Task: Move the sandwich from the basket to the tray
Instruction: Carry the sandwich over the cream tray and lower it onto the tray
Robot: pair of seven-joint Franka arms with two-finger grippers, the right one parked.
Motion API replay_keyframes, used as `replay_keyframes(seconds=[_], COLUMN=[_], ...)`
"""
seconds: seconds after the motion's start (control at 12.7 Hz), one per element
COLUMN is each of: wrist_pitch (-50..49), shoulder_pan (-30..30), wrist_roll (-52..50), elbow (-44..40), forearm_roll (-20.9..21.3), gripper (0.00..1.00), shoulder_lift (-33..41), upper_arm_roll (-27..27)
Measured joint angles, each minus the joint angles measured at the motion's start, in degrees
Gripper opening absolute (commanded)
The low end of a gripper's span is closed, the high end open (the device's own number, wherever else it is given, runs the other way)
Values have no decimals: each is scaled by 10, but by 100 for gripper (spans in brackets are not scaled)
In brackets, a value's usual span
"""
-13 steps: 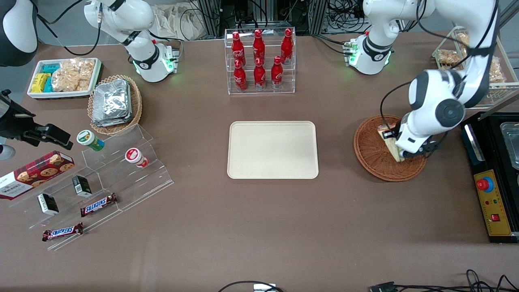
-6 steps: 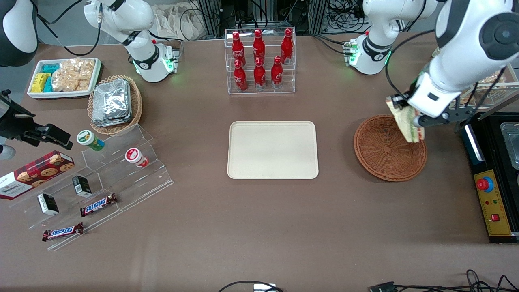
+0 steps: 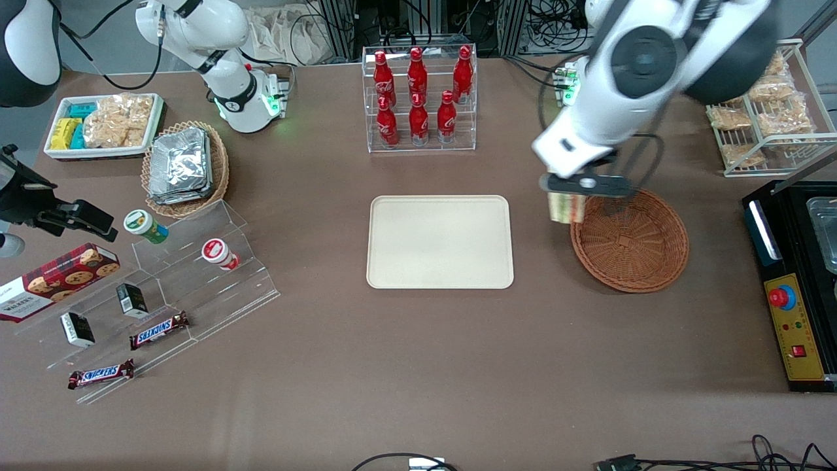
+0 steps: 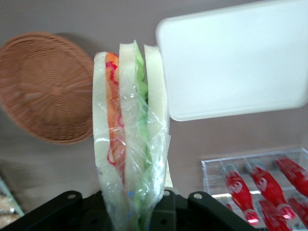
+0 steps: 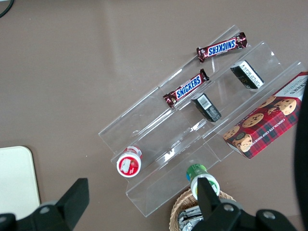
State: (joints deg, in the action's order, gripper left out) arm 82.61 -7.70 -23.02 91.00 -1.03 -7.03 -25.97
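My left gripper (image 3: 567, 196) is shut on the plastic-wrapped sandwich (image 3: 566, 208), held in the air above the table between the tray (image 3: 439, 241) and the basket (image 3: 629, 239), well above the basket's rim. In the left wrist view the sandwich (image 4: 130, 139) stands up from the gripper (image 4: 132, 211), with pale bread slices and orange and green filling along its edge. The reddish-brown wicker basket (image 4: 45, 86) holds nothing. The cream tray (image 4: 236, 62) is bare.
A clear rack of red cola bottles (image 3: 418, 98) stands farther from the front camera than the tray. A white wire rack of snack packs (image 3: 762, 108) and a black control box (image 3: 794, 288) lie at the working arm's end. A tan basket of foil packets (image 3: 183, 167) and clear steps with candy bars (image 3: 163, 294) lie toward the parked arm's end.
The gripper lifted the sandwich out of the basket and carried it across the basket toward the tray. The basket now holds nothing.
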Motion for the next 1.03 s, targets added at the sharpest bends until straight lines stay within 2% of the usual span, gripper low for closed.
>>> replay_keyframes(seconds=[0.16, 0.47, 0.79, 1.03], wrist_pitch=[14, 58, 186, 281], shoulder_pan=[-2, -2, -2, -3], wrist_roll=[-21, -42, -94, -126], elbow=[-26, -26, 46, 105], forearm_roll=[0, 8, 23, 72], gripper=[3, 3, 3, 3], shoulder_lift=[-33, -78, -136, -184], upper_arm_roll=[-40, -50, -54, -56])
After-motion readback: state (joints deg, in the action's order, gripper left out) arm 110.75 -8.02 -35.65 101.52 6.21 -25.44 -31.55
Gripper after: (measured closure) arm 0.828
